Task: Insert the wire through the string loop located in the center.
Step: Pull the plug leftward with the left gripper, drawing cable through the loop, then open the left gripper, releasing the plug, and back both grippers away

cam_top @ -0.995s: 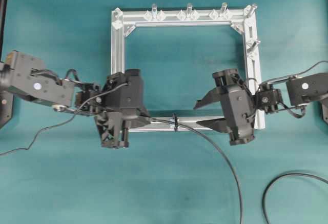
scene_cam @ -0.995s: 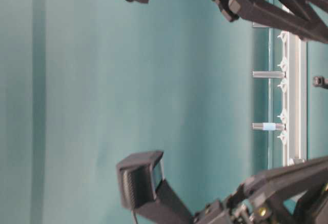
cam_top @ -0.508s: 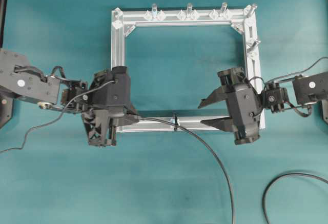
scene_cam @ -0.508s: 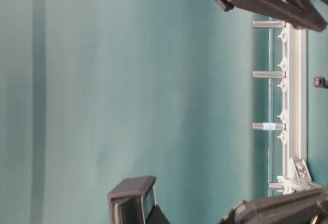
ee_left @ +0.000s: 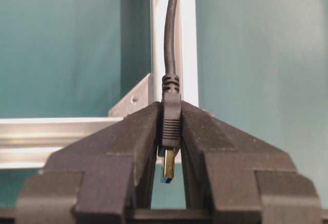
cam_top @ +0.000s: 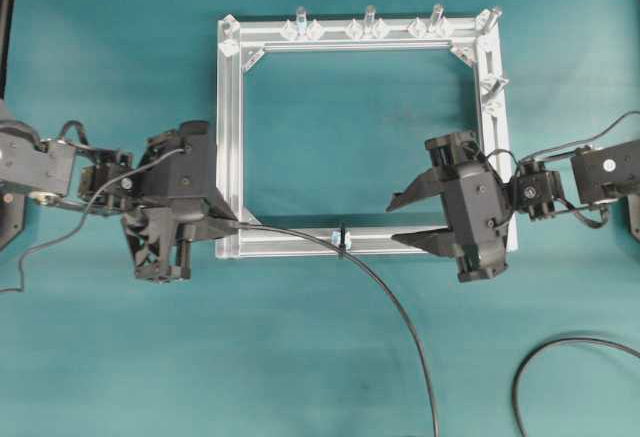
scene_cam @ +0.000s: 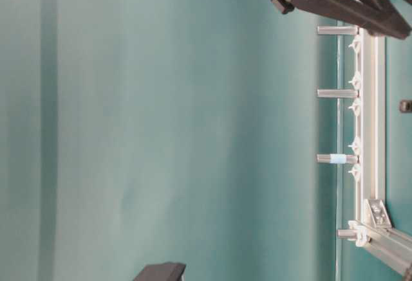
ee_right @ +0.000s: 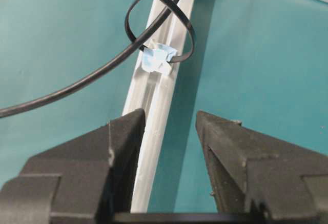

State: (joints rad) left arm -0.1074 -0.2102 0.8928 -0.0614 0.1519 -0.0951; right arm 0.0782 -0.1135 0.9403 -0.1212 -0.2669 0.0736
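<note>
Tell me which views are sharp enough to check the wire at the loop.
Right wrist view: sharp, the wire passes through the loop. Overhead view: evenly lit, but the loop is tiny. Left wrist view: plug crisp in the left end effector, frame behind soft. Table-level view: lies sideways, loop not shown.

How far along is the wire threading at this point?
Threading looks done: the wire passes through the string loop on the frame bar. In hand: the left gripper is shut on the plug end. The right gripper is open beside the bar. Left: apparently only releasing.
</note>
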